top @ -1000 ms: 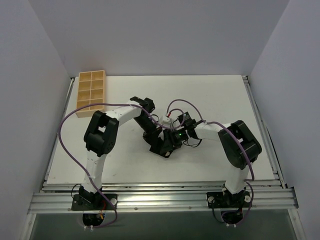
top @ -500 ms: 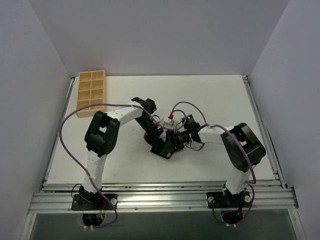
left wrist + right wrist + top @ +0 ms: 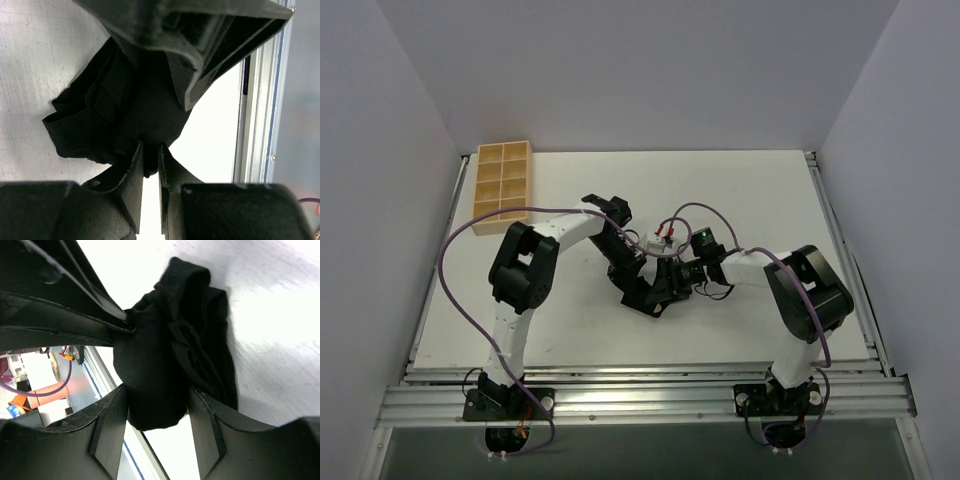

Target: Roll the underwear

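The left fingers [image 3: 640,291] and right fingers [image 3: 672,279] meet low over the middle of the white bench [image 3: 770,190]. Pale, bare walls [image 3: 650,70] enclose it. A tan compartment tray [image 3: 502,185] sits at the far left corner, and a metal rail [image 3: 650,395] runs along the near edge. From above, the underwear [image 3: 656,296] is only a dark lump between the tips.

In the left wrist view, the left fingers [image 3: 134,172] are nearly together, pinching a fold of the underwear [image 3: 115,115]. It lies as a crumpled black bundle on the brushed bench [image 3: 45,60].

In the right wrist view, the right fingers [image 3: 107,435] stand wide apart with the underwear [image 3: 175,355] bulging between them and touching both. Whether they squeeze it cannot be told. The fabric is matte black and creased.
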`<control>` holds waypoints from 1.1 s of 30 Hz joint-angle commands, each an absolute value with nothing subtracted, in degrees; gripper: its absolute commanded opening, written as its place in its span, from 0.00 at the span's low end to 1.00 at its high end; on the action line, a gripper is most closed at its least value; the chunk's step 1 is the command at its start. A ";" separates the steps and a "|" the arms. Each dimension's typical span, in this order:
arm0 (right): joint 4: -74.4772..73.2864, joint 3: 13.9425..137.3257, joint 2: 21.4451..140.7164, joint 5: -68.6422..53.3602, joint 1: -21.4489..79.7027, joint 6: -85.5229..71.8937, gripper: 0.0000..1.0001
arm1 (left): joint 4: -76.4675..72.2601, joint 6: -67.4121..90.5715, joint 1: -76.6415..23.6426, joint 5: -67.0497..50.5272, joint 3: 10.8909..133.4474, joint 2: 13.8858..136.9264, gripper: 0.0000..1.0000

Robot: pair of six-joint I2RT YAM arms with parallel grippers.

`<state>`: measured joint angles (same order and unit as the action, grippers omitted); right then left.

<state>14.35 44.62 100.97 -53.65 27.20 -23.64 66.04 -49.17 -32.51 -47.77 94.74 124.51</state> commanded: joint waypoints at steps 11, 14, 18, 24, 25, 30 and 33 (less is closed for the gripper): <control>9.83 43.95 89.83 -43.86 25.58 -23.46 0.47 | 66.80 -48.69 -32.17 -46.58 95.97 124.80 0.22; 10.55 42.02 86.76 -42.11 25.31 -25.22 0.47 | 67.06 -48.34 -32.17 -46.58 96.41 125.24 0.22; 8.27 39.29 80.96 -34.75 25.31 -28.82 0.45 | 67.06 -47.29 -32.34 -46.76 96.77 125.25 0.22; 0.26 37.18 61.37 -5.13 30.05 -36.81 0.45 | 67.50 -46.23 -32.43 -46.14 97.29 125.68 0.22; -1.82 37.61 57.69 -1.79 31.19 -37.35 0.46 | 67.67 -45.97 -32.52 -46.14 97.56 125.94 0.22; -6.50 43.05 55.19 17.21 46.38 -36.83 0.46 | 68.03 -44.21 -32.96 -45.79 98.44 126.91 0.22; -9.57 48.94 61.75 25.81 58.59 -32.01 0.48 | 68.81 -44.21 -33.22 -45.70 99.05 127.26 0.22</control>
